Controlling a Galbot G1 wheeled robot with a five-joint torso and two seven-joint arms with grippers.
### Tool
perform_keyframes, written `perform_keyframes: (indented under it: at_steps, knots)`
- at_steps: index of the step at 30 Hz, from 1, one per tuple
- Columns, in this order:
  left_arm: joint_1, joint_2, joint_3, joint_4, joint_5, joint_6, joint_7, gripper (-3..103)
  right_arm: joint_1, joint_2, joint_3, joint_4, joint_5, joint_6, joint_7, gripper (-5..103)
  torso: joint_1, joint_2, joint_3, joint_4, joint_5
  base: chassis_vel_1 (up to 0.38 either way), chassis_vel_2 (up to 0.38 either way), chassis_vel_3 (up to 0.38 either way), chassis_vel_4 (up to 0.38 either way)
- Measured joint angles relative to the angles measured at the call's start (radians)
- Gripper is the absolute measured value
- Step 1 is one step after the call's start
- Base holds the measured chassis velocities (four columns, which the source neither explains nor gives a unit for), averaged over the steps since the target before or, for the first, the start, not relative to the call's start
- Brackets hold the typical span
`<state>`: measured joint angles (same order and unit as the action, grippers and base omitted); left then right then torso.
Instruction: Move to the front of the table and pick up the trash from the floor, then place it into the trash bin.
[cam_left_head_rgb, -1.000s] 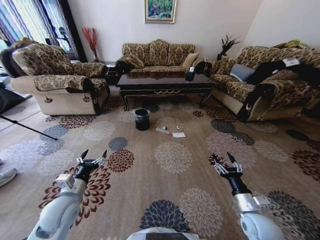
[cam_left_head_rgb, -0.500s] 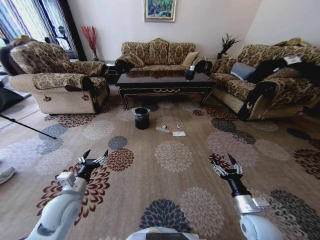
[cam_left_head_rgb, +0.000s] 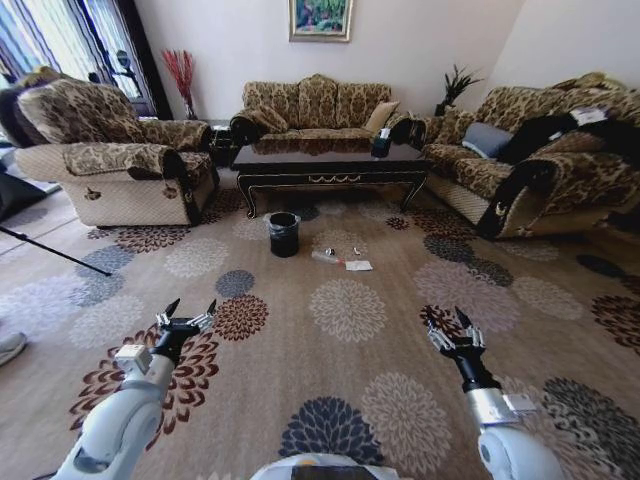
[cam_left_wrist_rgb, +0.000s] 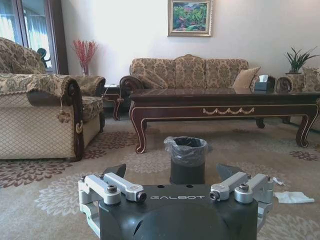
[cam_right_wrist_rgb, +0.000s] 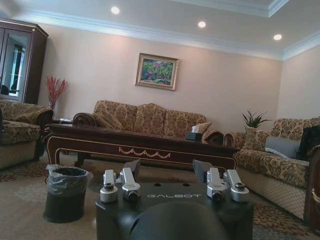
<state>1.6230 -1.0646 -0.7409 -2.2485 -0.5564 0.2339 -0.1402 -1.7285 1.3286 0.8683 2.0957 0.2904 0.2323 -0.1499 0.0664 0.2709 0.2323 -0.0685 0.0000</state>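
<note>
Carpeted floor (cam_left_head_rgb: 350, 400) ahead; I'm on approach, left gripper (cam_left_head_rgb: 187, 320) (cam_left_head_rgb: 452, 327) wide, right half open, trash (cam_left_head_rgb: 357, 266) far off: close in.

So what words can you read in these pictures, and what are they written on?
"GALBOT" on the black body of the left gripper.
"GALBOT" on the black body of the right gripper.
The tissue box on the table has no print I can read; too small.

Glossy dark wood table (cam_left_head_rgb: 330, 165), crinkled clear plastic lining the trash bin (cam_left_head_rgb: 284, 235), patterned carpet floor (cam_left_head_rgb: 340, 330).
</note>
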Motion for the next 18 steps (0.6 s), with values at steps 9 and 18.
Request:
perform_keyframes:
  at_steps: [9,18]
  knots:
    - [-0.002,-0.001,0.004,0.001,0.001,0.0,-0.001,100,0.0,0.005,-0.003,0.01,0.015,-0.009,0.008,60,-0.01,-0.04,-0.029,0.0001,0.0,0.0,0.0,0.0,0.0]
    - [0.002,-0.006,0.005,0.003,0.005,-0.001,0.0,100,-0.002,0.007,0.0,0.012,0.014,-0.01,0.023,73,-0.018,-0.073,-0.054,0.0001,0.0,0.0,0.0,0.0,0.0]
